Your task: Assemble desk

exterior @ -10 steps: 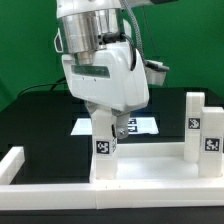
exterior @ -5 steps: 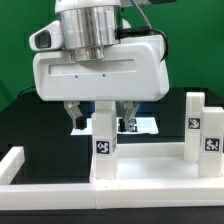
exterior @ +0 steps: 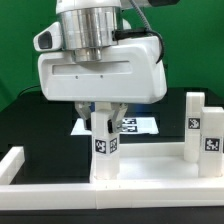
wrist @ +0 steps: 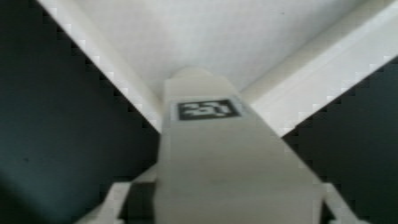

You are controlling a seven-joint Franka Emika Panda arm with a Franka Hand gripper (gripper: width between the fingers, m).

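Note:
The desk's white tabletop panel (exterior: 150, 168) lies flat near the front of the table. A square-section leg (exterior: 104, 148) with a black-and-white tag stands upright on its corner at the exterior view's left. My gripper (exterior: 104, 124) comes straight down over this leg, one finger on each side of its upper part, shut on it. Two more tagged legs (exterior: 193, 125) (exterior: 211, 142) stand at the panel's other end. In the wrist view the leg (wrist: 214, 150) runs from between my fingers (wrist: 118, 198) down to the tabletop (wrist: 196, 35).
The marker board (exterior: 142, 125) lies on the black table behind the leg. A white border rail (exterior: 12, 165) runs along the exterior view's left and another along the front (exterior: 100, 196). A green backdrop stands behind.
The hand has turned square to the camera. Its fingers, wide apart half a second ago, have closed in on the leg's sides.

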